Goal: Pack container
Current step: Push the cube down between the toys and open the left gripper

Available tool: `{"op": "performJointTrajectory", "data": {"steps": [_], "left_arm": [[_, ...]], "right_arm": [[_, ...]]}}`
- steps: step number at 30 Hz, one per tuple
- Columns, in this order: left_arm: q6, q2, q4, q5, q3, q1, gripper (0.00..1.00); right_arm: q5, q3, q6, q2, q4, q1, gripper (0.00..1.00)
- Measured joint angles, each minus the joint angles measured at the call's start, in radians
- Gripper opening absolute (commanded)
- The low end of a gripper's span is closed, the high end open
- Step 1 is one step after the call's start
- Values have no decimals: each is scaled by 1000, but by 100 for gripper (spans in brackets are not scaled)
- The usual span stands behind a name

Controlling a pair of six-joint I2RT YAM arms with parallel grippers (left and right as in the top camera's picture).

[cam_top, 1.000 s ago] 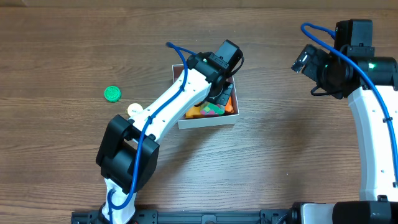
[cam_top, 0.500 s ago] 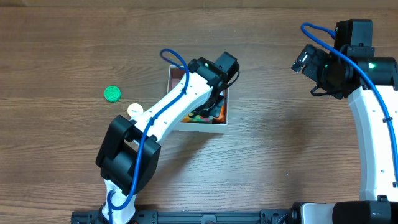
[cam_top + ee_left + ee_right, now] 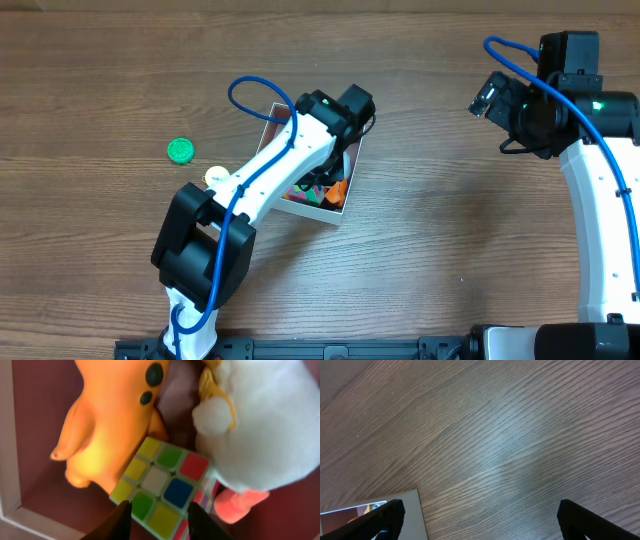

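Observation:
The container [image 3: 306, 206] is a white-walled box with a mauve inside, tilted at the middle of the table and packed with toys. My left gripper [image 3: 336, 160] reaches down into it. In the left wrist view its dark fingers [image 3: 119, 521] stand apart over a colour cube [image 3: 160, 485], with nothing clamped between them. An orange rubber animal [image 3: 110, 425] and a white plush [image 3: 260, 425] lie beside the cube on the mauve floor [image 3: 40, 410]. My right gripper [image 3: 490, 95] hangs wide open and empty [image 3: 480, 520] at the far right, with the container's white wall [image 3: 410, 520] at that view's lower left.
A green round cap [image 3: 180, 150] and a white disc [image 3: 216, 177] lie on the wood left of the left arm. A pink-red toy piece [image 3: 240, 502] sits under the plush. The right arm's base stands along the right edge.
The container has slid left and turned as the left arm swung left. The left gripper's fingers have parted. The right arm has not moved.

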Motion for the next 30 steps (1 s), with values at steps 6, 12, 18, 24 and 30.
{"op": "performJointTrajectory", "data": {"steps": [6, 12, 18, 24, 30], "left_arm": [[6, 0, 24, 24, 0, 11, 27], [78, 0, 26, 89, 32, 69, 7], [187, -3, 26, 174, 95, 57, 4], [220, -3, 23, 196, 96, -29, 8], [230, -3, 31, 180, 96, -77, 7]], "right_arm": [[0, 0, 0, 0, 0, 0, 100], [0, 0, 0, 0, 0, 0, 100], [0, 0, 0, 0, 0, 0, 100], [0, 0, 0, 0, 0, 0, 100], [0, 0, 0, 0, 0, 0, 100]]}}
